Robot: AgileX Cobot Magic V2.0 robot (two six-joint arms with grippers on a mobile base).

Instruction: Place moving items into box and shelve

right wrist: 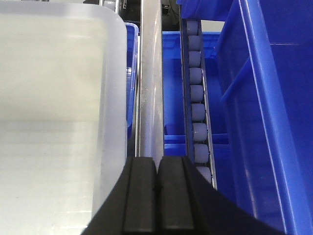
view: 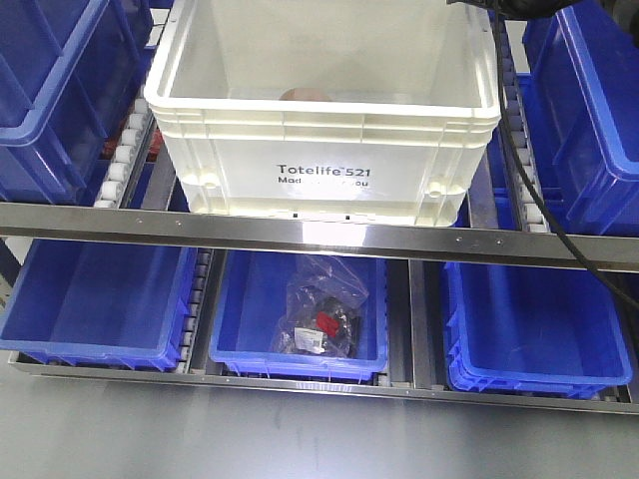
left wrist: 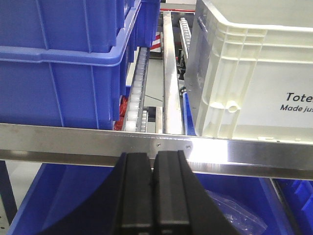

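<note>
The white crate sits on the upper level of the rack, between blue bins on either side. Its printed face, with "Totelife 521" in black, points toward the front camera and lines up with the steel front rail that runs across just below it. The crate's longer side lies along that rail, left to right, and it stands level with its open top up. Over the near rim a small pinkish-brown rounded lump shows inside, low against the front wall; the rest of it is hidden, and I cannot make out any second item in there.

On the lower level three more blue bins stand in a row, and the middle one holds a clear plastic bag of dark and red parts.

The left gripper hangs in front of the rack at about the height of the steel rail, left of the crate's front corner. Its two black fingers are pressed together with nothing between them, and it touches nothing.

The right gripper is up beside the crate's right wall, looking down along a steel strip and a track of grey rollers that separate the crate from the neighbouring blue bin. Its fingers are likewise closed flat against each other and empty. A black cable trails down over the right-hand bin in the front view.
</note>
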